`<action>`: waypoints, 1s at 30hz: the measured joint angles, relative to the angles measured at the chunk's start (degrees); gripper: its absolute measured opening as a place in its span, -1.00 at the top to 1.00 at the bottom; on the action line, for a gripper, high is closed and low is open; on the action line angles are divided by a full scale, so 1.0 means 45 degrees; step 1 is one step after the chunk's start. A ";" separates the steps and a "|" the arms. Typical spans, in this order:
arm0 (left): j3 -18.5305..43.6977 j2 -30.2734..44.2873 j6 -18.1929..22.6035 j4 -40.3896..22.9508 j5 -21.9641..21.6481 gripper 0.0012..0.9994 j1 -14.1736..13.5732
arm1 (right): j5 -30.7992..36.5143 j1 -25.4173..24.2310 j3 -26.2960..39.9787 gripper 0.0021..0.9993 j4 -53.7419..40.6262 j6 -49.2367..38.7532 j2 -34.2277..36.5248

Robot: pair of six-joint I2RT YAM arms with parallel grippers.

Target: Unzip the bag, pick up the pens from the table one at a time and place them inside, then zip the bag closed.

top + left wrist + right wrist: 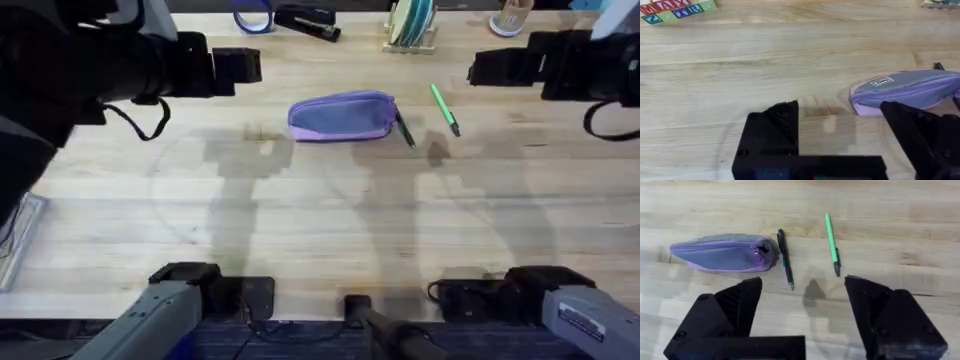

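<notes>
The lavender bag (340,117) lies zipped shut on the wooden table (300,220), at its middle far side. A black pen (404,130) lies right against the bag's right end, and a green pen (445,109) lies a little farther right. My left gripper (235,65) hovers to the left of the bag, open and holding nothing. My right gripper (500,68) hovers to the right of the green pen, also open. The left wrist view shows the bag (910,90) beyond my left gripper (840,125). In the right wrist view the bag (722,253), black pen (785,258) and green pen (831,242) lie ahead of my right gripper (805,295).
Along the far edge stand a blue tape roll (253,15), a black stapler (308,22) and a small rack of plates (412,25). A clear tray (15,240) sits at the left edge. Lettered blocks (675,10) lie far off in the left wrist view.
</notes>
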 joint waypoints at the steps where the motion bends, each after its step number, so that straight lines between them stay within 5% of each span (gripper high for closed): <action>1: 0.0010 -0.0001 0.0000 -0.0005 0.0020 -0.99 0.0000 | -0.0006 0.0000 0.0005 -0.99 0.0000 0.0000 -0.0005; 22: 0.0019 -0.0005 0.0045 0.0912 0.0101 -0.99 0.0000 | -0.0011 0.0000 0.0010 -0.99 0.0015 0.0000 0.0000; 25: 0.0023 -0.0001 0.0798 0.1039 0.0511 -0.99 0.0000 | -0.0011 0.0000 0.0010 -0.99 0.0015 0.0000 0.0000; 30: 0.0024 -0.0005 0.3347 0.0732 0.2190 -0.99 0.0000 | -0.0011 0.0000 0.0010 -0.99 0.0015 0.0000 0.0000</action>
